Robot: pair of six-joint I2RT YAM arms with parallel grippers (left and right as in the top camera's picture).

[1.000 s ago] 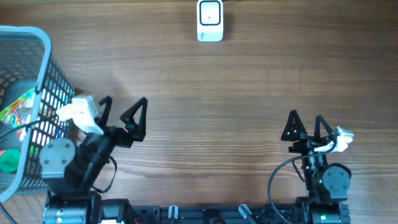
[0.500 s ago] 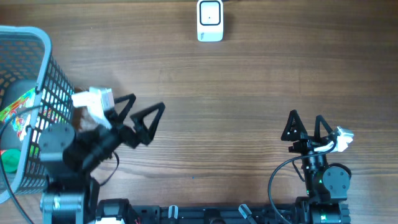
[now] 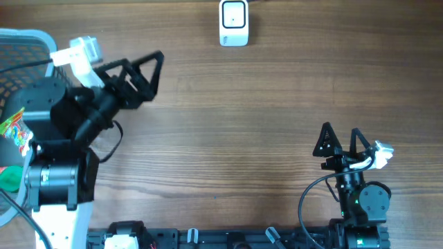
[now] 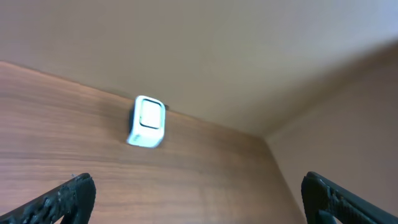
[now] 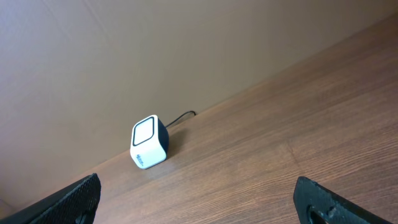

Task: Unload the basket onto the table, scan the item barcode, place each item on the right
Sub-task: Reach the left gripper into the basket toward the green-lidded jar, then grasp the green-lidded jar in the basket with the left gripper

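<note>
Left gripper (image 3: 154, 75) has swung up beside the basket (image 3: 28, 34), scanner (image 3: 234, 23) ahead.

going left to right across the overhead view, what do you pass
basket → left gripper, jaws open → scanner → right gripper, jaws open

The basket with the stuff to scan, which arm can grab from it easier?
Left. The left gripper is open right beside the basket, where a colourful packet lies. The right gripper sits far across from it.
</note>
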